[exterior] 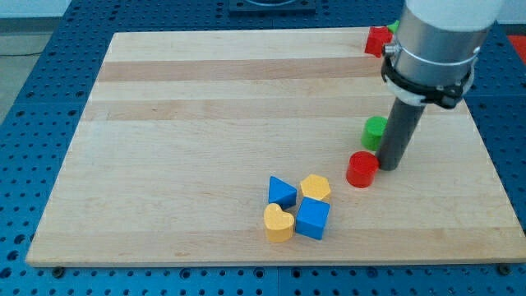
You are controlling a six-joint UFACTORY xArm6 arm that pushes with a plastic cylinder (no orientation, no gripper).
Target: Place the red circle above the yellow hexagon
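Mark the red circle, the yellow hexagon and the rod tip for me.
red circle point(362, 168), camera view, top face.
yellow hexagon point(315, 187), camera view, top face.
my tip point(389, 167), camera view, rod's very end, at the red circle's right.

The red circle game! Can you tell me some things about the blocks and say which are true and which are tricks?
1. The red circle sits to the view's right of the yellow hexagon. True.
2. My tip is at the view's left edge of the board. False: it is right beside the red circle, on that block's right side.
3. The green block is above the red circle in the view. True.
4. The blue cube is alone in a corner. False: it sits in a cluster with the yellow heart, the blue triangle and the yellow hexagon.
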